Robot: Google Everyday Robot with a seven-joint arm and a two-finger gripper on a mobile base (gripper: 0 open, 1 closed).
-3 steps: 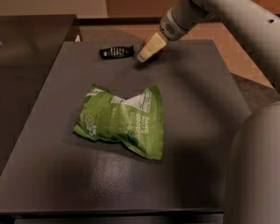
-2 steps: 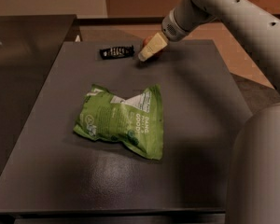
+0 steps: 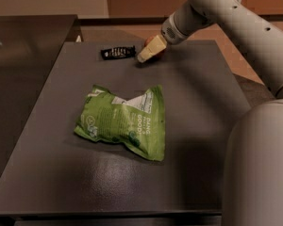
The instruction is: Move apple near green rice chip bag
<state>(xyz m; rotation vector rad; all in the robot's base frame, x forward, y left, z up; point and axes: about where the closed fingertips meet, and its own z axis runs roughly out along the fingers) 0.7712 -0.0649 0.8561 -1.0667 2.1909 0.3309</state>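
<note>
The green rice chip bag (image 3: 123, 121) lies crinkled in the middle of the dark table (image 3: 198, 102), white label panel facing up. My gripper (image 3: 148, 52), cream-coloured at the tip, is low over the far edge of the table, well beyond the bag. A small reddish patch of the apple (image 3: 148, 41) shows just behind the gripper; the rest of it is hidden by the gripper.
A small black wrapper (image 3: 118, 52) lies on the table just left of the gripper. A second dark counter (image 3: 23, 60) adjoins on the left. My arm (image 3: 236, 22) reaches in from the upper right, and my pale body (image 3: 259, 173) fills the lower right.
The gripper has shifted slightly down and to the left at the far edge of the table. The bag and the wrapper have not moved.
</note>
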